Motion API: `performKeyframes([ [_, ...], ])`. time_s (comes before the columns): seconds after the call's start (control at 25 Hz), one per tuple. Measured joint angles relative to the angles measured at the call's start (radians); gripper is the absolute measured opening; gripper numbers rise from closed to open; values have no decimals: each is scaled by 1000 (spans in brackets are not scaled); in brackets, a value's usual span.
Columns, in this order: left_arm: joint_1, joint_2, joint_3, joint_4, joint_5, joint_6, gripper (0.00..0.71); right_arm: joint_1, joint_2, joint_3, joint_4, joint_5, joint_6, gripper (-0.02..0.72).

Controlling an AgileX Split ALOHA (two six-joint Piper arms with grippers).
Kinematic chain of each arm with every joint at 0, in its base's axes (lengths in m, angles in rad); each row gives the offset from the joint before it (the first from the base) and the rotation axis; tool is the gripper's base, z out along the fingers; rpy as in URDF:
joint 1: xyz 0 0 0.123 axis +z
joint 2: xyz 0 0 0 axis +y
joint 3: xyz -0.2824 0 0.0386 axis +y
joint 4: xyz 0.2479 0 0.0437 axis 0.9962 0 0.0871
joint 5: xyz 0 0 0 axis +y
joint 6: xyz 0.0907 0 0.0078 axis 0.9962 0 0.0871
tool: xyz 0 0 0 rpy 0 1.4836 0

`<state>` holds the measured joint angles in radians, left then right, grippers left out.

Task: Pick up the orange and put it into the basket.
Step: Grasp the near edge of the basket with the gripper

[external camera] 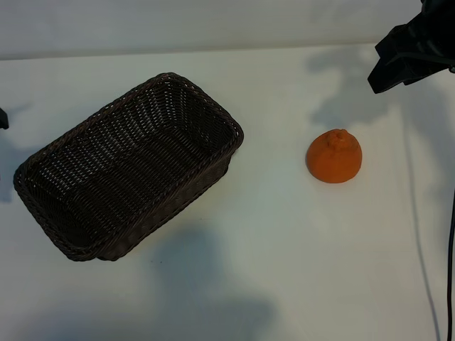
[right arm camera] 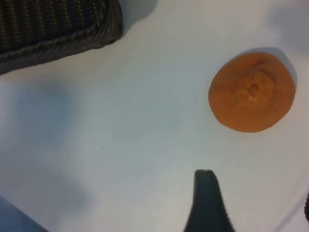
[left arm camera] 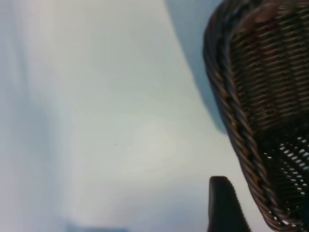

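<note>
Two things are sitting on the white table (external camera: 284, 270) right now, so going left to right. Left gripper (external camera: 3, 118) is barely poking in at the table's left edge, just beside the basket (external camera: 128, 167), jaws parted and holding nothing. The basket is lying empty and angled across the left half. Well apart from it, toward the right edge, the orange (external camera: 334, 156) is resting stem-end up on bare table. Right gripper (external camera: 409, 53) is hovering over the far right corner, fingers (right arm camera: 205, 203) spread, gripping nothing, not touching the fruit.

I'm guessing the orange is light, fairly firm but squishable, with bumpy matte skin giving decent friction. Being round, it could be rolling off if nudged, so pinching across the widest middle looks smartest, below that knobby top. Nothing is blocking the path; only the basket's rim needs clearing.
</note>
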<state>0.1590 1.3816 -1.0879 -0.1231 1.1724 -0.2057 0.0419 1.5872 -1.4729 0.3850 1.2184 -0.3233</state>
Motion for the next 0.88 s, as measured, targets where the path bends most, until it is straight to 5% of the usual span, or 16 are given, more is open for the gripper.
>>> performKeyframes([
  [0.52,0,0,10,3,-67,-62,425,0,0,0,0,1,0,467],
  [0.88,1,0,221,-8,-252,-81,425,0,0,0,0,1,0,467],
])
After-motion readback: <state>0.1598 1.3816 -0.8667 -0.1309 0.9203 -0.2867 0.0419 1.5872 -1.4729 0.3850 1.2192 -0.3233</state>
